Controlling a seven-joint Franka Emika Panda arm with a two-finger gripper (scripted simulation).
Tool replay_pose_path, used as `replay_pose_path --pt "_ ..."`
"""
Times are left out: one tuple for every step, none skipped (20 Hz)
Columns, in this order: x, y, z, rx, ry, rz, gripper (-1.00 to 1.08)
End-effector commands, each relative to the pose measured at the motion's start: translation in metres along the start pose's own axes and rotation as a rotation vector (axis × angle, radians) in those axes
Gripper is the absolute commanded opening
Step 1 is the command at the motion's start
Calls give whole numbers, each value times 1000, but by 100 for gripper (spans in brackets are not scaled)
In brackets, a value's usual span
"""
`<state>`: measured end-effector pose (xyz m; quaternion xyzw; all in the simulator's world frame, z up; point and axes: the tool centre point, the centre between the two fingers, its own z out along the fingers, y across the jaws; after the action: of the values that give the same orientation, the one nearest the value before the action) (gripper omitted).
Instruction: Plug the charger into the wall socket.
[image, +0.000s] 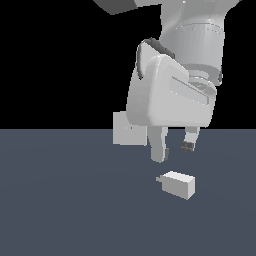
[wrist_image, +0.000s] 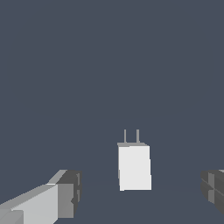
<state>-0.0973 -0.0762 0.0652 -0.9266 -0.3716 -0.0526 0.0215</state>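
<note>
Exterior and wrist views of a single arm above a flat slate-blue floor (image: 60, 210). The gripper (image: 173, 150) hangs with its fingers spread wide and nothing between them; in the exterior view the nearer finger (image: 159, 146) reaches lower in the picture than the farther one (image: 189, 140), whose dark pad faces inward. The charger (image: 177, 184), a small pale grey block, lies on the floor below the fingertips and apart from them, with its short prongs pointing toward the exterior view's left. In the wrist view the charger (wrist_image: 134, 167) appears between the two finger pads (wrist_image: 70, 192), touching neither, and its two thin prongs (wrist_image: 131, 136) stand out from the end farther from the camera. The wall socket (image: 125, 131), a flat pale square plate, stands upright on the floor behind the gripper, toward the exterior view's left of the charger and well apart from it; the hand's white body (image: 170, 95) covers its upper right corner. A faint mark shows near the plate's centre, too small to make out.
</note>
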Motion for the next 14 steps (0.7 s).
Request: replay_pose_path --pt "-2 1 2 1 2 -14 100" --pt "-2 1 2 1 3 -17 100" --pt "-3 2 2 1 3 -19 100" --pt "-3 2 3 1 3 -21 100" --pt "-3 2 3 1 3 -21 100" --pt "-3 2 2 1 2 -18 100" --pt "-3 2 3 1 2 -18 100" --pt "-3 2 4 1 2 -18 100" --pt "-3 2 5 1 2 -18 100" --pt "-4 2 7 1 2 -18 100" --pt "-4 1 9 1 2 -18 100" --pt "-4 1 12 1 2 -18 100" --pt "-5 1 15 1 2 -18 100" --pt "-5 1 19 1 2 -19 100"
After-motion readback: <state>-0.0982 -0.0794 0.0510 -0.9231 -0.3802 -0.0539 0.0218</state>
